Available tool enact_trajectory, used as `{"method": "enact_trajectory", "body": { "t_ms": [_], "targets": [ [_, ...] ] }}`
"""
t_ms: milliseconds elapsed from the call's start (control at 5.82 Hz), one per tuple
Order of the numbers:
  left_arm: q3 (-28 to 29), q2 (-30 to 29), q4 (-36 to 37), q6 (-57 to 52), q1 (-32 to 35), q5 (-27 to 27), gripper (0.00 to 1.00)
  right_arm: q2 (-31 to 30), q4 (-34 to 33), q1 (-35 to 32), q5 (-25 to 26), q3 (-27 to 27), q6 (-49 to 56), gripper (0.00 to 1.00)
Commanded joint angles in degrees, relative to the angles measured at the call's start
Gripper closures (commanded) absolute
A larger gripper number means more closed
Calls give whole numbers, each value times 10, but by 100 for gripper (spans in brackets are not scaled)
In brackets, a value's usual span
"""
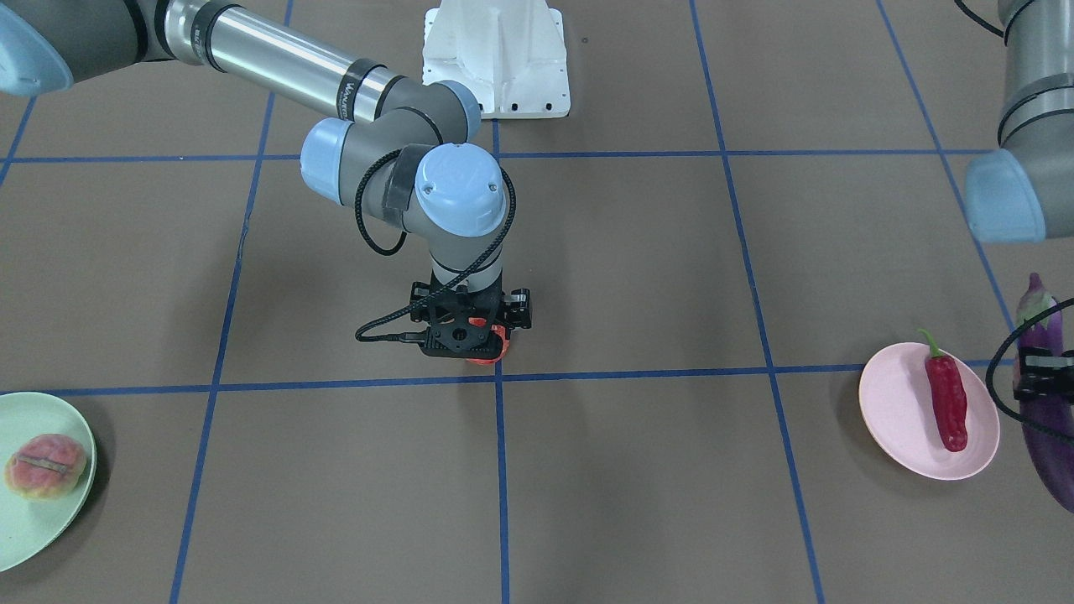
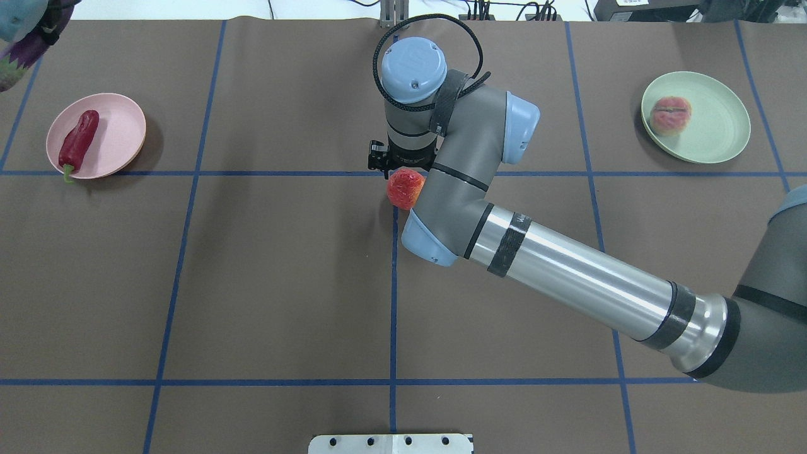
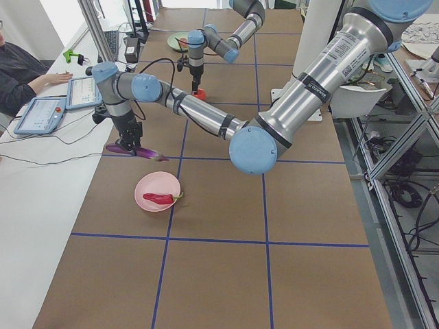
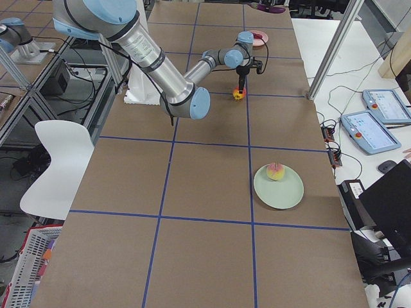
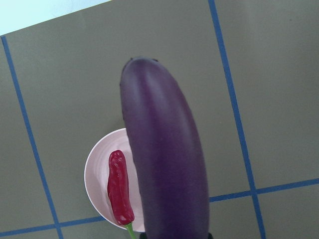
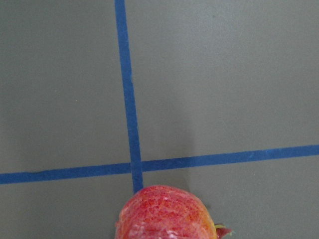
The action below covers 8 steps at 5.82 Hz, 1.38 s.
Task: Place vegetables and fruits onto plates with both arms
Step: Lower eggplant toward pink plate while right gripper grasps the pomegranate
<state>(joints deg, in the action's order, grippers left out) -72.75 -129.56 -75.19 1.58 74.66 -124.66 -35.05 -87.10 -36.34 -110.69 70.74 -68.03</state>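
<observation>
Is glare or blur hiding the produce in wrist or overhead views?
Left wrist: eggplant sharp, soft sheen, blocking part of the pink plate. Right wrist: pomegranate slightly soft, cropped at the bottom edge. Overhead: the right arm, not glare, hides part of the pomegranate.

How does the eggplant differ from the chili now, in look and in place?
The eggplant is purple and smooth; the chili is dark red and wrinkled. The eggplant is much longer and thicker than the chili. The left gripper holds the eggplant above the table, while the chili lies on the pink plate. Both are long vegetables on the robot's left side.
</observation>
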Motion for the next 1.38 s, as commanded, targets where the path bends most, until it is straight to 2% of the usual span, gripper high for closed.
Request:
{"method": "enact_trajectory", "body": {
  "t_ms": [0,1203],
  "targets": [
    [28,10,-42,18,-4,0,100,-4,2,5,2,-2,0,2],
    [30,26,-65,31,-21,0,100,-21,40,15,6,-2,0,2]
  ]
}}
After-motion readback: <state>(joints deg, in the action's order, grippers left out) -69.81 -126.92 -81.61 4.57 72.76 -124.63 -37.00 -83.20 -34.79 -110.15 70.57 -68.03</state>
